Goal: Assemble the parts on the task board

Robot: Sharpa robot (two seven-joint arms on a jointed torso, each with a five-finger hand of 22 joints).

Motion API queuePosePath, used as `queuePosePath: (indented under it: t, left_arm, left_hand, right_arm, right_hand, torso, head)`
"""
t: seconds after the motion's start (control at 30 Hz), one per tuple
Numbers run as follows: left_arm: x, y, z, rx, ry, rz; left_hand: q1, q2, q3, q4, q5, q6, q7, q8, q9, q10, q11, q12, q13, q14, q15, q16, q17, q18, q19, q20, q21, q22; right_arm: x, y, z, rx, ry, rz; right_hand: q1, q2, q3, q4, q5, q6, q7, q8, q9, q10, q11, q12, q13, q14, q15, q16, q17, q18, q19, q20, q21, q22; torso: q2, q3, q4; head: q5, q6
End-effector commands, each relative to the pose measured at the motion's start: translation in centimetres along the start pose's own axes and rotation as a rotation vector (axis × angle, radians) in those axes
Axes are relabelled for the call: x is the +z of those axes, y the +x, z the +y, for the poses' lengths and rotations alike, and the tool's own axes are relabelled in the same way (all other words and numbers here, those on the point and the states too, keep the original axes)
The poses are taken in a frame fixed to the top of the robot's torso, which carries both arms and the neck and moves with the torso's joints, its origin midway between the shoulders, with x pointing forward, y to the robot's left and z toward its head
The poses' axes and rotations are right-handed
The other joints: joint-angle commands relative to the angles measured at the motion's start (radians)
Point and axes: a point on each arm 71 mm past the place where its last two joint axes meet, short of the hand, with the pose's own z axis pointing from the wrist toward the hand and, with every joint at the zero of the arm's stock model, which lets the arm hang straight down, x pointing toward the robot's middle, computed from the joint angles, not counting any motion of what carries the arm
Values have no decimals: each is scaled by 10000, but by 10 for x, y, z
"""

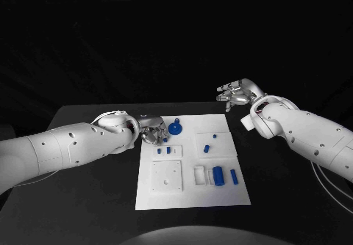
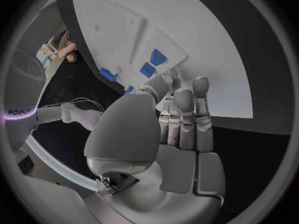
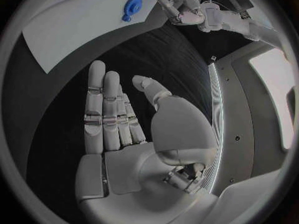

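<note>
Nearest us on the task board [image 1: 193, 199] we see a raised white square plate [image 1: 166, 176], and beside it, toward our right arm, a white frame, a stout blue cylinder [image 1: 218, 175] and a slimmer blue pin [image 1: 234, 176] lying side by side. Farther up the board two small blue pegs [image 1: 164, 150] sit together on a second raised plate, and a short blue pin [image 1: 206, 149] lies on the plate next to it.

Our left hand [image 1: 151, 133] hovers just beyond those pegs at the board's left edge, fingers partly curled and close together, holding nothing. Just beside it, at the board's far edge, lies the round blue wheel-like part [image 1: 176, 127].

Our right hand [image 1: 236, 94] hangs well beyond the board's far right corner, over the black surface [image 1: 88, 204], fingers partly curled and close together, empty.

We judge the parts light, rigid and smooth plastic, so the cylinders may roll. They are best pinched across the middle, the wheel by its rim.
</note>
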Motion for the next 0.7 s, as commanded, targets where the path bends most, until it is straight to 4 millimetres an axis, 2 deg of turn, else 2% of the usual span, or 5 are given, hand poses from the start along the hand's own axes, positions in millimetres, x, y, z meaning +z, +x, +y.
queuePosePath:
  t: [0.03, 0.2, 0.37, 0.6, 0.7]
  left_arm:
    - [1, 0, -2, 34, 151, 48]
    - [1, -1, 0, 49, 9, -51]
    - [1, -3, 4, 73, -138, -196]
    - [0, -6, 8, 20, -175, -445]
    - [0, -11, 12, -320, -232, -773]
  left_hand:
    - [0, -90, -5, 54, -32, -125, -32, -36, -15, -32, 12, -11, 2, -14, -46, 14, 7, 122, -2, -41, 24, 190]
    - [123, -84, -198, 133, -105, -1111, -71, -62, -45, -26, 38, -210, -18, -78, -23, -46, -14, 105, -33, -26, -44, 188]
    - [334, -73, -535, 324, -166, -1708, -99, -88, -68, 110, 42, -539, -18, -91, -21, -77, -27, 84, -32, -18, -126, 185]
    - [409, -99, -586, 416, -161, -1824, -118, -91, -71, 161, 43, -645, -18, -86, -21, -89, -29, 78, -15, -22, -170, 187]
    - [446, -84, -588, 459, -135, -1523, 7, -65, -54, 158, 64, -725, -19, -162, -9, -228, -88, 78, -72, -13, -242, 180]
  right_arm:
    - [0, 2, 0, -60, -72, 127]
    - [0, 2, -1, -57, -26, 164]
    - [-1, 2, -2, -58, 23, 216]
    - [-2, 4, -2, -215, 24, 568]
    - [-5, 4, -2, -542, -43, 990]
  right_hand:
    - [-107, 7, -29, -55, 35, 69, -11, 41, 11, -22, -37, -64, -14, 22, -17, 31, -7, 300, 266, -13, 34, 9]
    - [-115, 2, -45, -60, 25, 3, 1, 38, 8, -108, -12, -104, -16, 30, -7, 34, -11, 305, 280, -8, 22, 20]
    - [-92, 10, -58, -72, 12, 38, 1, 42, 11, -155, -1, -112, -15, 43, -4, 47, -7, 317, 298, -3, 27, 29]
    - [-29, 35, 120, -269, -153, 482, -55, 64, 28, -119, -41, -109, -16, 341, -86, 426, 263, 375, 455, -87, 571, 454]
    - [36, 129, 304, -402, -401, 965, -192, 124, 65, 147, -154, -95, -13, 558, -179, 644, 421, 405, 477, -152, 1017, 764]
  torso:
    - [1, 2, 3]
    - [-1, 3, -3]
    - [1, 4, -7]
    - [1, 3, -2]
    - [3, 1, -11]
  head:
    - [4, 3]
    - [4, -19]
    - [5, -5]
    - [7, 15]
    - [5, 47]
